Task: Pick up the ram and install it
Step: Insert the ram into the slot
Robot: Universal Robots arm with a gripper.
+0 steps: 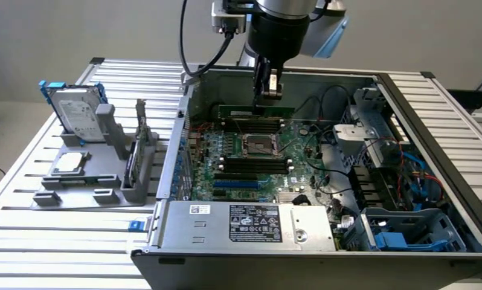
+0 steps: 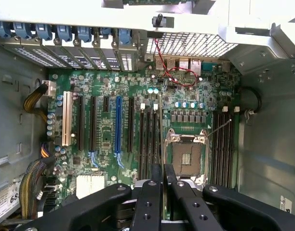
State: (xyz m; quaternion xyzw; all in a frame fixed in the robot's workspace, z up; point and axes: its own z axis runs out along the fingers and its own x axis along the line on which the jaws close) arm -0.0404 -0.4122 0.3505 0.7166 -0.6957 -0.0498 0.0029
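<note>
Inside the open case [image 1: 463,158], pincer [image 1: 267,96] clamps a thin green ram [image 1: 239,112].

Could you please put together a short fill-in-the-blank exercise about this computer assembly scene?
1. The gripper is shut on the ram, a thin stick whose board is coloured ____.
2. The ram is held over the ____ inside the open computer case.
3. Outside the case, on the grey holder, the hard drive stands with rails coloured ____.

Missing words: green; motherboard; blue.
</note>
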